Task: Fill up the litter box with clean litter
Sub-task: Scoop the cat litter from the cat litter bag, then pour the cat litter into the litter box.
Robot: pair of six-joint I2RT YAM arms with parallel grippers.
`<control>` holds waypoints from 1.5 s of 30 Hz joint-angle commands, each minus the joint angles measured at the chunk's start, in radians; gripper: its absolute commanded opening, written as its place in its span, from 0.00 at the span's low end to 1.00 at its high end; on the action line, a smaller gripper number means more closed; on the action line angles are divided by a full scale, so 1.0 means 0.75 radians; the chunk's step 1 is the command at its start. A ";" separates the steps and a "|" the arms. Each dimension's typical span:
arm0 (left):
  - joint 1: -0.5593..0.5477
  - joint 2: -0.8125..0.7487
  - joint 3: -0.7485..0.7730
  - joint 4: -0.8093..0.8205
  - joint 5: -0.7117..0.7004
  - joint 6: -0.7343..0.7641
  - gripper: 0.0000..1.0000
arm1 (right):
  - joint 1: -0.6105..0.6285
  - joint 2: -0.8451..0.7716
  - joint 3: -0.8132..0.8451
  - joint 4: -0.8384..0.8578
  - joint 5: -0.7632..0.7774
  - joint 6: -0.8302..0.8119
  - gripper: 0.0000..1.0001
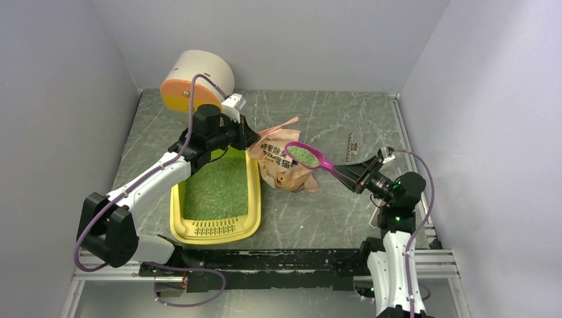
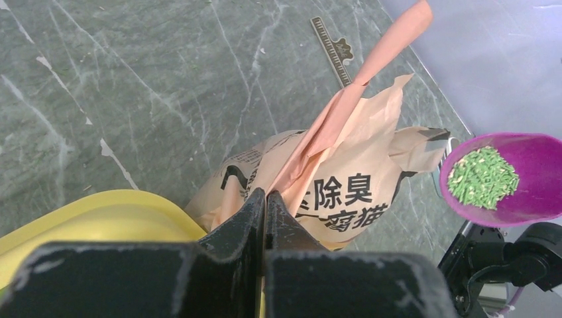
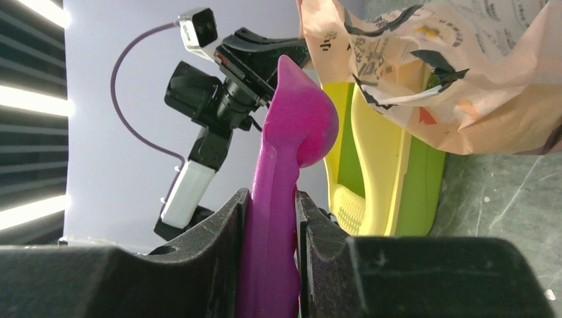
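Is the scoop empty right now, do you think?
No, the scoop holds a heap of green litter in its bowl.

A crumpled pink-beige bag [image 1: 286, 165] printed with black characters (a peach strip [image 2: 371, 73] sticks up from its torn top) sits on the grey-green marbled surface [image 1: 331, 218]. A magenta scoop [image 2: 537, 172] is raised just right of it. A white cylinder [image 1: 199, 79] with an orange end lies far left; a small black ruler [image 2: 329, 41] lies far right.

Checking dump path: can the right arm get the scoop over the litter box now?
Probably yes: the scoop in the right gripper hangs over the bag, the only thing between it and the litter box. The left gripper crowds the box's far corner.
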 commanded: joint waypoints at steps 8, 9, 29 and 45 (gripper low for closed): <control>0.005 -0.064 -0.058 0.081 0.189 0.018 0.05 | 0.272 0.046 0.076 0.013 0.054 -0.097 0.00; 0.004 -0.066 -0.060 0.078 0.197 0.021 0.05 | 0.352 0.056 0.081 0.009 0.095 -0.111 0.00; 0.001 -0.087 -0.085 0.126 0.192 -0.013 0.05 | 1.278 0.433 0.170 0.127 0.967 -0.271 0.00; 0.007 -0.057 -0.085 0.156 0.126 -0.121 0.05 | 1.755 1.029 0.585 0.137 1.767 -0.478 0.00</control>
